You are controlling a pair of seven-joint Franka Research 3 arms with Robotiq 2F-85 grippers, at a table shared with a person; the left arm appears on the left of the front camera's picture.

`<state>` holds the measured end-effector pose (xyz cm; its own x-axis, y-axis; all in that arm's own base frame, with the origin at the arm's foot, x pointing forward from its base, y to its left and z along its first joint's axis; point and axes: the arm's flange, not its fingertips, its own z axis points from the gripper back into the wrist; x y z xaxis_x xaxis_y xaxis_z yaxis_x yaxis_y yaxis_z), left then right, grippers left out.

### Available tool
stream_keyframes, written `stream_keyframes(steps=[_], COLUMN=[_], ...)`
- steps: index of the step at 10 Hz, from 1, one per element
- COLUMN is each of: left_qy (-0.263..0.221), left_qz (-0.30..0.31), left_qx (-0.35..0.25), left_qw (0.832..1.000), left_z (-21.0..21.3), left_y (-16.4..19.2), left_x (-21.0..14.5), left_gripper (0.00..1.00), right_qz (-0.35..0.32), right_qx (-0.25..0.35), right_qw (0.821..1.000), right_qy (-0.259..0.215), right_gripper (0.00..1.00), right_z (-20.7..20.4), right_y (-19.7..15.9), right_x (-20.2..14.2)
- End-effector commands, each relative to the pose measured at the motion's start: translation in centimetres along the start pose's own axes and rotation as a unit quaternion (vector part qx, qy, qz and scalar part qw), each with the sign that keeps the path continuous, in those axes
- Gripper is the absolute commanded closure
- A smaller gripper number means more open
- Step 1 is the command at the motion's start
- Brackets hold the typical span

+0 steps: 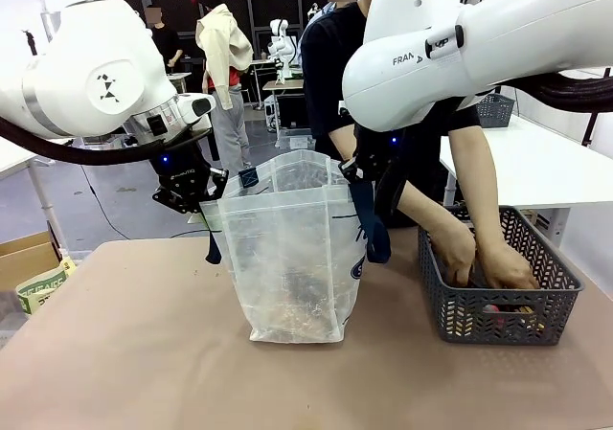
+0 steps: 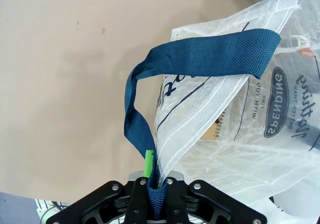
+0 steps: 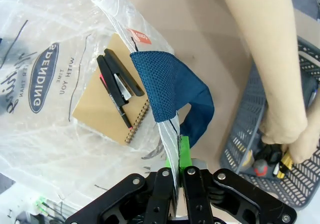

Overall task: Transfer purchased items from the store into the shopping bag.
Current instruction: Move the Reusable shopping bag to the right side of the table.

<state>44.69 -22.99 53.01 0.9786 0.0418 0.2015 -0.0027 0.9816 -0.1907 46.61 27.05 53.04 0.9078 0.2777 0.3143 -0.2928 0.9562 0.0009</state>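
The shopping bag [image 1: 297,248] stands upright mid-table, its mouth held wide between my two grippers. My left gripper [image 1: 213,192] [image 2: 157,184] is shut on the bag's left rim and navy strap [image 2: 200,57]. My right gripper [image 1: 352,169] [image 3: 179,170] is shut on the right rim beside the other strap [image 3: 172,92]. Inside the bag lie a brown spiral notebook [image 3: 102,112] and a black stapler [image 3: 117,74]. The store [image 1: 498,301] [image 3: 300,184], a dark grey basket, sits to the bag's right. Both hands [image 1: 479,258] of the person are down inside it, one hand [image 3: 285,129] among small items.
A cardboard box [image 1: 24,253] and a green-printed packet [image 1: 38,286] sit off the table's left edge. Behind the basket is a white table [image 1: 536,167] carrying a small grey basket [image 1: 495,109]. The person stands at the far edge between bag and basket.
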Motion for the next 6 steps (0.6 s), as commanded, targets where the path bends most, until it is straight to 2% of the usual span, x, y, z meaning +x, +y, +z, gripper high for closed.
stream_keyframes(steps=[1,6], left_qy=[0.0,0.0], left_qz=[0.002,0.002], left_qx=[0.0,0.0], left_qw=[1.0,1.0], left_z=[0.09,0.09], left_y=[0.18,0.18], left_x=[0.08,0.08], left_gripper=[1.0,1.0], right_qz=[-0.002,-0.002], right_qx=[0.0,0.0], right_qw=[1.0,1.0], right_qy=[-0.001,-0.001], right_gripper=[1.0,1.0], right_z=[0.05,0.05], right_y=[-0.13,-0.13], right_x=[0.03,0.03])
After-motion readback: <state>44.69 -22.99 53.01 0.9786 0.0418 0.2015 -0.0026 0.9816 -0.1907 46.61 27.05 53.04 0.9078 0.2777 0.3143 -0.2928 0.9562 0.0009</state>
